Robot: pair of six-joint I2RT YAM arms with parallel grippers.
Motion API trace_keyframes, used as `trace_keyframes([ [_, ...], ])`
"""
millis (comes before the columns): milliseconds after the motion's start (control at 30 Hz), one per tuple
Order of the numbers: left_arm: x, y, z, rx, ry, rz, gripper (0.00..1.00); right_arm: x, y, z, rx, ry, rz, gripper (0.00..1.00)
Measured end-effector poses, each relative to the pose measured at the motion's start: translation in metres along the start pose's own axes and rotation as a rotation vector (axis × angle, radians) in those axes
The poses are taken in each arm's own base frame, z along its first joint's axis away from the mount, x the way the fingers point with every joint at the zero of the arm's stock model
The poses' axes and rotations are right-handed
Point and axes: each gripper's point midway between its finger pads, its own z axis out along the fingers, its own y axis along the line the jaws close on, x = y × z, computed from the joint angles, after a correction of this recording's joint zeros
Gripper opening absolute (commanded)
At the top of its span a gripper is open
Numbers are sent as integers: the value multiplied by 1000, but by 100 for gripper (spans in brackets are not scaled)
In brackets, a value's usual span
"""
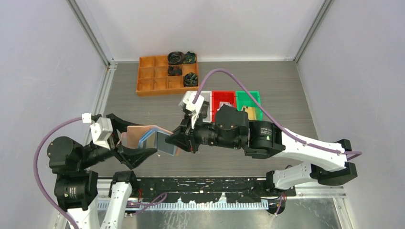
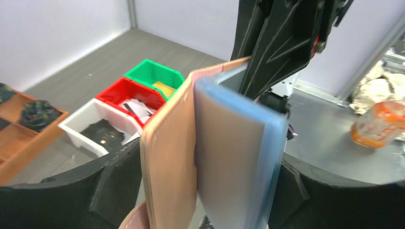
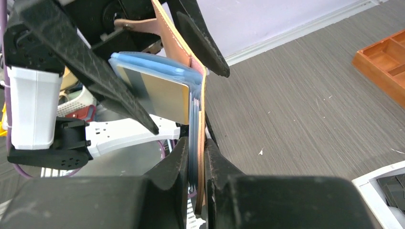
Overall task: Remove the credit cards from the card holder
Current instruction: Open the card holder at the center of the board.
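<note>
The salmon-pink card holder [image 1: 136, 135] hangs open in the air between both grippers. My left gripper [image 1: 135, 139] is open around one side; in the left wrist view [image 2: 212, 191] its fingers stand apart on either side of the pink cover [image 2: 167, 157] and the light blue pockets [image 2: 239, 152]. My right gripper [image 1: 178, 141] is shut on the other side, clamping the cover and pocket edges in the right wrist view [image 3: 197, 157]. A tan card [image 3: 155, 98] shows in a blue pocket. Dark cards [image 2: 102, 131], whitish cards [image 2: 136, 107] and a yellow card [image 2: 165, 88] lie in bins.
A white bin [image 1: 206, 94], a red bin [image 1: 223, 93] and a green bin [image 1: 249, 94] stand in a row behind the right arm. An orange compartment tray [image 1: 153, 76] with black coiled bundles stands at the back left. Walls enclose the table.
</note>
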Motion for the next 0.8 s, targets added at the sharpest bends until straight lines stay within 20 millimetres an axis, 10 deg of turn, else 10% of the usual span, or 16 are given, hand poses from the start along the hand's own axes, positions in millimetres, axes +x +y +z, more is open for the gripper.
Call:
trace_keyframes([
  [800, -18, -8, 0, 17, -15, -68, 18, -1, 3, -20, -72, -96, 3, 1],
])
